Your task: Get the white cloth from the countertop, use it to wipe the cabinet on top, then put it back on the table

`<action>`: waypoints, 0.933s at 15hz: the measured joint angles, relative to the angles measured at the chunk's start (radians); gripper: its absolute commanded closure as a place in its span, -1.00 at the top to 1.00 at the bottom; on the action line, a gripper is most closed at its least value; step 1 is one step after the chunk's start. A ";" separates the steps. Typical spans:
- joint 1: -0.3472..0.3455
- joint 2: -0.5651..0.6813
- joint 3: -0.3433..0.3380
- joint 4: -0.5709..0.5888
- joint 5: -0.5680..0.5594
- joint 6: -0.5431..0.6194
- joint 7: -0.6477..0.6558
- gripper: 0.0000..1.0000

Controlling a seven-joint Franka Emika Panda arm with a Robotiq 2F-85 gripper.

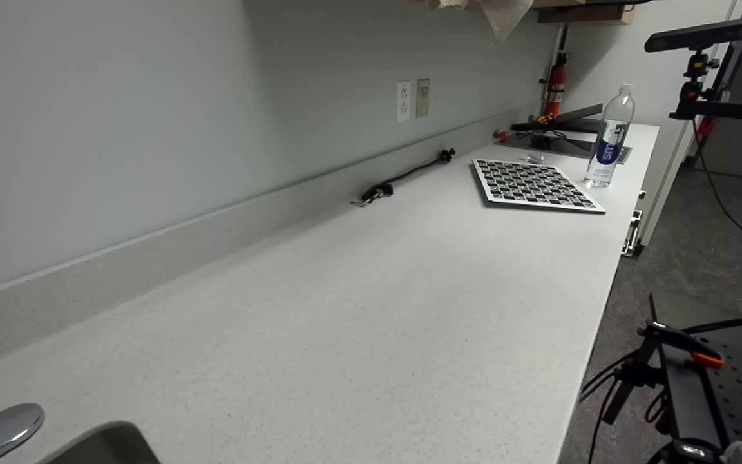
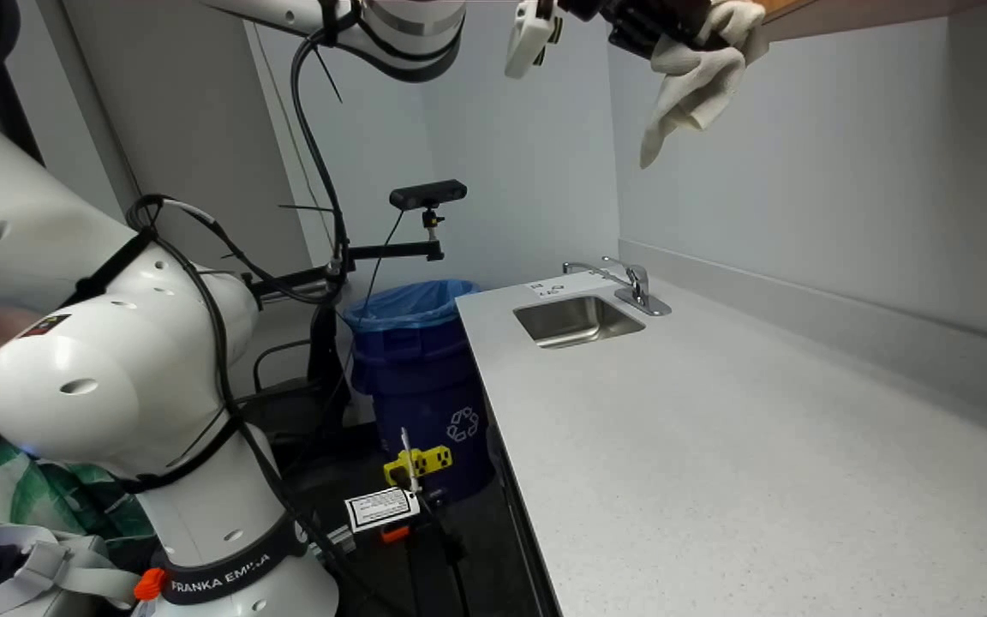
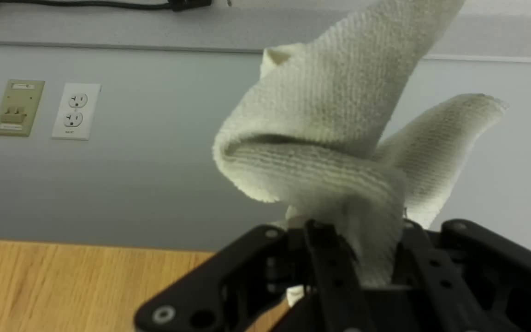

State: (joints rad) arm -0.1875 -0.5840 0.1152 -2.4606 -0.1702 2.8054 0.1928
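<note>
Cloth (image 1: 505, 16) aloft for wiping

In an exterior view, its loose corner hangs well above the counter (image 1: 358, 322). In an exterior view, my gripper (image 2: 706, 36) holds it up near the cabinet (image 2: 853, 15), presumably for wiping; contact I cannot tell. Wrist view: jaws nearly together, pinching a bunched part, loose folds ahead, likely so cloth meets the cabinet first.
</note>
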 measured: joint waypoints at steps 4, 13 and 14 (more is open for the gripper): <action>0.000 0.000 -0.001 0.001 0.000 0.000 -0.017 -0.94; 0.098 -0.008 -0.067 0.024 0.040 -0.195 -0.124 -0.74; 0.098 -0.008 -0.067 0.024 0.040 -0.195 -0.124 -0.74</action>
State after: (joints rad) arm -0.0897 -0.5919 0.0481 -2.4367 -0.1298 2.6104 0.0689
